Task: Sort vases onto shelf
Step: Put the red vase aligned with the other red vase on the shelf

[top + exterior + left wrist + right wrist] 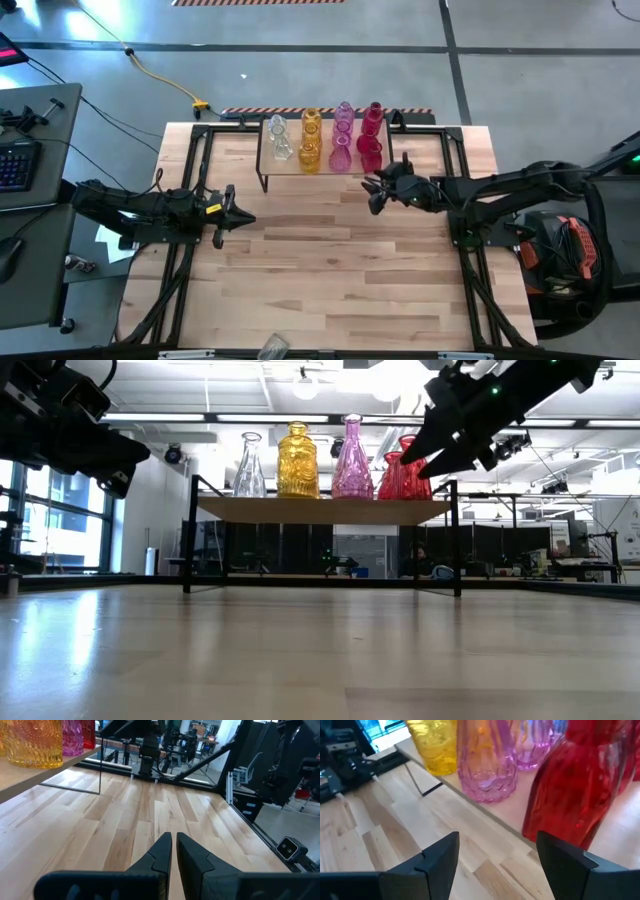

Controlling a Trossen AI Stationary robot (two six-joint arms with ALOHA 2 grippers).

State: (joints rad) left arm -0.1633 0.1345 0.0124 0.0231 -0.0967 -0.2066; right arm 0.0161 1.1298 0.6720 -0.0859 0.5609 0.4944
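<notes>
Looks like we're wrapping up: vases [340, 135] fill the shelf [268, 166], right gripper [374, 190] partly open, empty, next just backs off.

Bright ceiling lights [385, 380] glare overhead; tabletop [320, 660] foreground blurred

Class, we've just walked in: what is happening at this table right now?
Glass vases stand in colour rows on the shelf: clear, yellow, pink, red. The right end effector hovers open and empty beside the shelf's red end, near a red vase. The left end effector waits shut over the bare table.
</notes>
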